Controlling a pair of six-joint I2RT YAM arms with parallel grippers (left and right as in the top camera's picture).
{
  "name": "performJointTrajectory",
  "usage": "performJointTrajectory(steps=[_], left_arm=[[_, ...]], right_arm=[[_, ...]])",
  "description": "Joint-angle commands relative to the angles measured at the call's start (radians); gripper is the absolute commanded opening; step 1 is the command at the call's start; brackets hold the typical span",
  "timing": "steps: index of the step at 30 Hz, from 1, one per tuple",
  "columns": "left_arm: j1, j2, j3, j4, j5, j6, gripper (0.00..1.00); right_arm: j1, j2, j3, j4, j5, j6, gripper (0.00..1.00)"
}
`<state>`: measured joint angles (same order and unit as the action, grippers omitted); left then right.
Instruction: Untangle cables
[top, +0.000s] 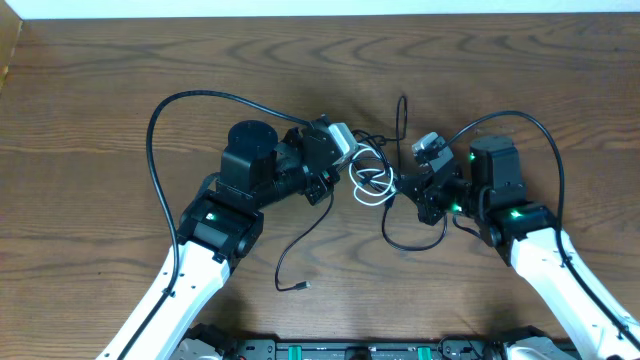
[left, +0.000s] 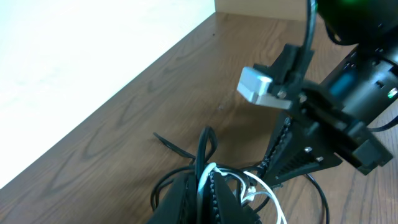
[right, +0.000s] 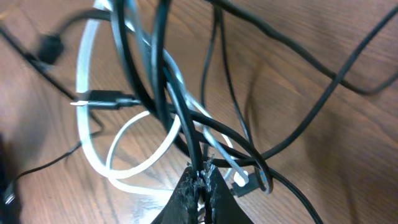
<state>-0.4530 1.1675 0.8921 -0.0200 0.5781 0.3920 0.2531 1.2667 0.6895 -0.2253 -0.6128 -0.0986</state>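
Note:
A knot of cables hangs above the table between my two arms: one white cable looped among several thin black ones. In the left wrist view my left gripper is shut on the white cable together with a black strand. In the right wrist view my right gripper is shut on a black cable that rises out of the knot. The white cable loops to its left, crossed by a black plug end. From overhead, the left gripper and right gripper face each other across the knot.
One black strand runs toward the far edge. Another trails toward me and ends in a small plug. A black loop lies under the right arm. Thick arm wires arc over both arms. The wooden table surrounds it all.

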Motion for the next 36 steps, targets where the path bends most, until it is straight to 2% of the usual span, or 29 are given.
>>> performJointTrajectory(steps=[1,8,13,20,28,36], left_arm=[[0.000,-0.013,0.027,0.007,0.021,-0.010,0.08],[0.000,-0.013,0.027,0.006,0.012,-0.010,0.08],[0.007,-0.016,0.027,0.002,-0.016,-0.009,0.08],[0.027,-0.037,0.027,-0.067,-0.177,-0.010,0.08],[0.027,-0.066,0.027,-0.126,-0.334,-0.010,0.08],[0.027,-0.066,0.027,-0.192,-0.409,-0.010,0.08]], right_arm=[[0.005,0.060,0.013,0.005,0.045,-0.023,0.01],[0.000,0.138,0.013,0.013,0.192,0.048,0.01],[-0.034,0.140,0.014,-0.011,0.452,0.256,0.01],[-0.161,0.141,0.014,-0.109,0.605,0.536,0.01],[-0.304,0.141,0.014,-0.211,0.600,0.645,0.01],[-0.331,0.141,0.014,-0.214,0.580,0.719,0.01]])
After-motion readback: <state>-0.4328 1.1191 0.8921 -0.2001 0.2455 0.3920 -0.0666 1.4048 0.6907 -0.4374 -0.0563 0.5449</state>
